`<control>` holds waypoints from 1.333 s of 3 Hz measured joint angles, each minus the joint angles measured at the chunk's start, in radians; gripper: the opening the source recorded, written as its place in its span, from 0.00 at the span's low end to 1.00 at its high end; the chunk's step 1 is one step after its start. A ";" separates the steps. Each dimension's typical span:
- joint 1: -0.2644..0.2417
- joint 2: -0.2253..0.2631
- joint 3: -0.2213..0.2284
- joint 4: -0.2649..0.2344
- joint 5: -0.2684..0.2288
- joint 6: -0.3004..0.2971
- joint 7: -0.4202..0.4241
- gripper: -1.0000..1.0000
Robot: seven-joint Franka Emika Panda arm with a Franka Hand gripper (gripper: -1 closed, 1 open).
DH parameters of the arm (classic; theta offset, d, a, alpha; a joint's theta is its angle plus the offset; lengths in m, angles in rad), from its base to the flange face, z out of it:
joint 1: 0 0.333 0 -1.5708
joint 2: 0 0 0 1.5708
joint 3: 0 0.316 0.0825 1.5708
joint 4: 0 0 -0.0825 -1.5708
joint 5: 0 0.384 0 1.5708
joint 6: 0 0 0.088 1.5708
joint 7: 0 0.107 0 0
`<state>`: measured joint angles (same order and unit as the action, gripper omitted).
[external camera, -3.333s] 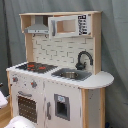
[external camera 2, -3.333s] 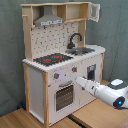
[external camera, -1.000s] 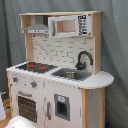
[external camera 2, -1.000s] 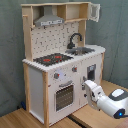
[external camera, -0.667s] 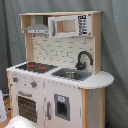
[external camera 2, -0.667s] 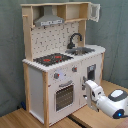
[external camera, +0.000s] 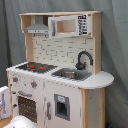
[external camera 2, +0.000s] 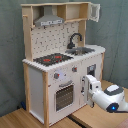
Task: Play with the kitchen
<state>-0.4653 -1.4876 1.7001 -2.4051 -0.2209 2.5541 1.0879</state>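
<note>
The kitchen (external camera 2: 62, 60) stands upright on the wooden bench (external camera 2: 20, 119) in both exterior views, and it is the landmark for everything here. Little about it looks handled: the oven door (external camera 2: 64, 96) low on the kitchen's front is shut, the small door (external camera: 62, 106) under the sink side is shut too, but the cupboard at the kitchen's top has its window door swung open. On the kitchen's worktop the hob (external camera 2: 53, 59) lies bare beside the sink (external camera 2: 81, 50), with the faucet (external camera 2: 74, 39) rising behind the sink and the hood (external camera 2: 49, 21) hanging over the hob. The arm's white body reaches in low from the second exterior view's right, and the gripper (external camera 2: 88, 91) sits just in front of the kitchen's lower front, near the small door. The fingers are spread open. The knobs (external camera 2: 65, 75) sit just above the oven door. By my reading the play has barely begun: only the top cupboard's door stands open, and contact is not evident.
</note>
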 joint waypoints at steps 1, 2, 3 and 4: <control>-0.023 0.001 -0.001 -0.036 -0.004 0.082 -0.065 1.00; -0.026 0.001 -0.001 -0.090 -0.005 0.157 -0.112 1.00; -0.037 0.000 -0.004 -0.119 -0.005 0.240 -0.176 1.00; -0.070 -0.001 -0.020 -0.119 -0.005 0.334 -0.224 1.00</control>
<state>-0.5348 -1.4891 1.6803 -2.5237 -0.2261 2.8877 0.8640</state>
